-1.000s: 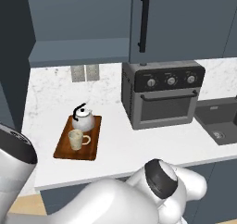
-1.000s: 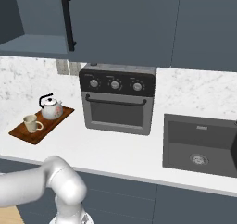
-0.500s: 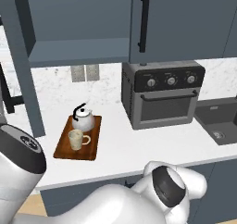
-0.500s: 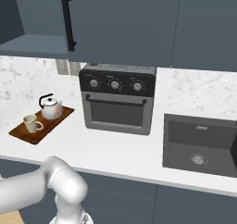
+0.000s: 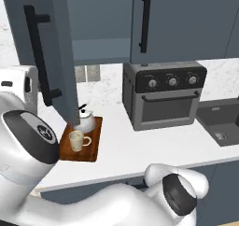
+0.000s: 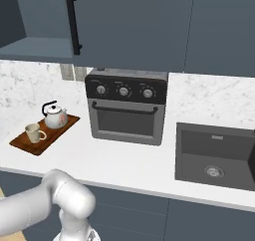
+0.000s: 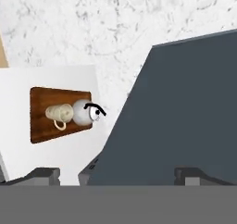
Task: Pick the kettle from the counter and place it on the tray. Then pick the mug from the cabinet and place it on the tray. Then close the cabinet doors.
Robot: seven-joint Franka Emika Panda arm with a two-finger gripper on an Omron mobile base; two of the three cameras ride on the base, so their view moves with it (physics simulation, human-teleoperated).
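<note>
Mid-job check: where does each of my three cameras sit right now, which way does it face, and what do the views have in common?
Left base view: behind the arm's left, facing forward-down at the counter, tray and the swinging cabinet door; white arm fills the bottom.
Right base view: behind the arm's right, facing the oven and sink; white arm at lower left.
Hand view: on the hand, looking past a door panel; fingers at the bottom.
All three show the kettle and mug on the tray.

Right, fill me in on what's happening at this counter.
The kettle and the mug both sit on the tray, so only the cabinet doors are left. The robot arm is working on the left door, which stands partly swung out in front of the tray. The right door looks shut.
</note>
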